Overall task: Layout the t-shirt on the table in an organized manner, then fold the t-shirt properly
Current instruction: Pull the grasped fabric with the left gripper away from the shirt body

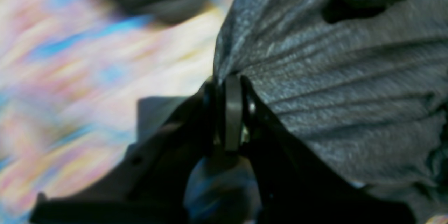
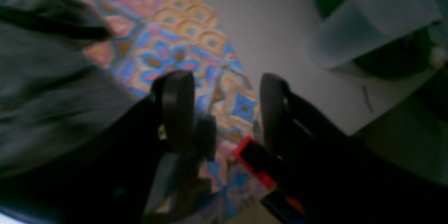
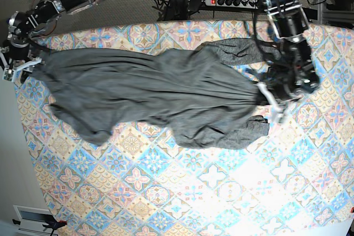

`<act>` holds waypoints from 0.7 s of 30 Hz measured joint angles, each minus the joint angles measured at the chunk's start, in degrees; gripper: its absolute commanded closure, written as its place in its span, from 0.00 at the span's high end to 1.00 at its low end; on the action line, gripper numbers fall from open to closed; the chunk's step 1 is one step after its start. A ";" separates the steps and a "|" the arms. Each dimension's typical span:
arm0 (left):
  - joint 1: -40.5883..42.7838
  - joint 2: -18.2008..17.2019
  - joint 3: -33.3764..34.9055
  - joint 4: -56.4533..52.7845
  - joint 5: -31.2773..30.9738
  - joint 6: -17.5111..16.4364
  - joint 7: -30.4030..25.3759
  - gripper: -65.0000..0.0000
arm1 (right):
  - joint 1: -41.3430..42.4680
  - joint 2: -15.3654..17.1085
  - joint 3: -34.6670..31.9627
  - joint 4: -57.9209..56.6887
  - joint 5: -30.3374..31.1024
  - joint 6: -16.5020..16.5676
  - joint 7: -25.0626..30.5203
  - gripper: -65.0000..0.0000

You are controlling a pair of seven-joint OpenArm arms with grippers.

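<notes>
The dark grey t-shirt (image 3: 149, 89) lies stretched in wrinkled folds across the back half of the patterned table (image 3: 193, 192), from its left edge to the right side. My left gripper (image 3: 267, 93) is at the shirt's right end. In the left wrist view it (image 1: 229, 80) is shut on a gathered bunch of the t-shirt (image 1: 332, 94), with pleats fanning out from the pinch. My right gripper (image 3: 21, 66) hovers at the shirt's left end by the table edge. Its jaws (image 2: 224, 91) stand open with only tablecloth (image 2: 168, 52) showing between them, and the t-shirt (image 2: 45, 94) is beside its left finger.
The table's left edge runs just beside my right gripper, with grey floor (image 2: 280, 24) beyond it. A pale roll (image 2: 371, 17) stands on the floor there. A power strip (image 3: 232, 1) and cables lie behind the table's back edge.
</notes>
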 measured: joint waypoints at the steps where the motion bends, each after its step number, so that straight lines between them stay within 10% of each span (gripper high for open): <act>1: 0.13 -1.07 0.00 0.00 0.26 -0.04 0.28 0.06 | 0.04 0.00 0.02 0.68 0.07 -0.04 0.13 0.44; 9: 0.90 -1.99 5.84 0.55 1.22 1.22 -1.20 0.06 | 1.27 -6.16 -2.23 7.91 -0.87 -0.63 -0.74 0.44; 21: 1.90 -0.52 5.95 0.66 0.79 1.44 -2.58 0.06 | 0.79 -6.03 -26.45 11.87 -1.14 -0.26 -0.20 0.44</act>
